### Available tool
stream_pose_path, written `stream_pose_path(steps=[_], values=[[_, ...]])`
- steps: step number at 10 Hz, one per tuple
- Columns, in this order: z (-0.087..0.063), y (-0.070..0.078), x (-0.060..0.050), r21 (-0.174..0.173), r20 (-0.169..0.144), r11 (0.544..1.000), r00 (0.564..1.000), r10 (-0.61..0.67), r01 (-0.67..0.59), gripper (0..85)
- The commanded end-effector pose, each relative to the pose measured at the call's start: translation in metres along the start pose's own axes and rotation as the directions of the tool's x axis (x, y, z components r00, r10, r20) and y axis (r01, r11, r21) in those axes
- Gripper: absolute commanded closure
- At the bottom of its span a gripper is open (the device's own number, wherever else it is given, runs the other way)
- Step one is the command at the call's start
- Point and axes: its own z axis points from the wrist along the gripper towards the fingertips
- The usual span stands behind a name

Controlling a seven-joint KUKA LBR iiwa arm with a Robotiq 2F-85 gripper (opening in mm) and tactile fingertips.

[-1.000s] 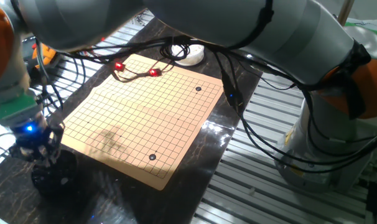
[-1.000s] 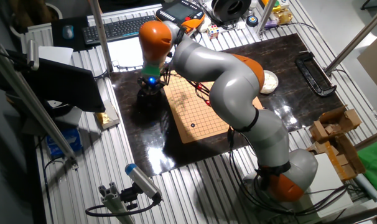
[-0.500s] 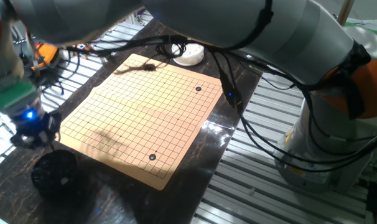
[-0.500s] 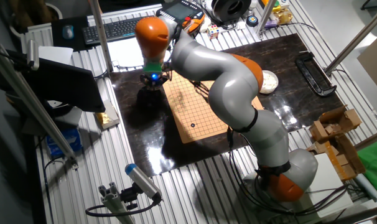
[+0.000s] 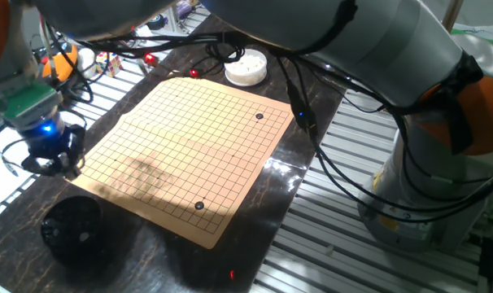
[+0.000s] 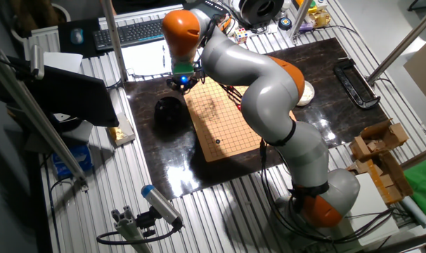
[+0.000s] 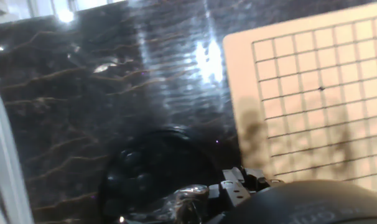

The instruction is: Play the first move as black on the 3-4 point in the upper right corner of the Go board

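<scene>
The wooden Go board (image 5: 189,146) lies on the dark marble table. Two black stones rest on it, one (image 5: 259,116) near its far right corner and one (image 5: 199,206) near its front edge. My gripper (image 5: 55,163) hangs at the board's left corner, above and behind the black stone bowl (image 5: 71,232). Its dark fingers are too small here to show whether they hold a stone. In the other fixed view the gripper (image 6: 181,81) sits at the board's (image 6: 223,119) far corner, beyond the bowl (image 6: 169,112). The hand view shows the bowl (image 7: 157,177) below and the board (image 7: 313,93) to the right.
A white bowl (image 5: 246,67) stands beyond the board's far edge. Cables (image 5: 311,138) trail over the board's right side. The arm's grey links (image 5: 377,49) span above the table. A keyboard (image 6: 139,31) and clutter lie behind the table.
The gripper has risen from just over the black bowl and moved away from it toward the board's left corner. The stones on the board have not moved.
</scene>
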Motion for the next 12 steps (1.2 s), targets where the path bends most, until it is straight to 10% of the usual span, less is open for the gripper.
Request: stream_pose_path(steps=[1, 10, 12], values=[[-0.002, -0.008, -0.003, 0.0, -0.003, 0.999, 0.999, -0.033, 0.033, 77.0], [0.005, -0.04, -0.009, 0.058, 0.008, 0.958, 0.96, -0.28, 0.279, 74.7], [0.006, -0.041, -0.009, -0.04, -0.017, 0.984, 0.985, -0.174, 0.173, 74.7]])
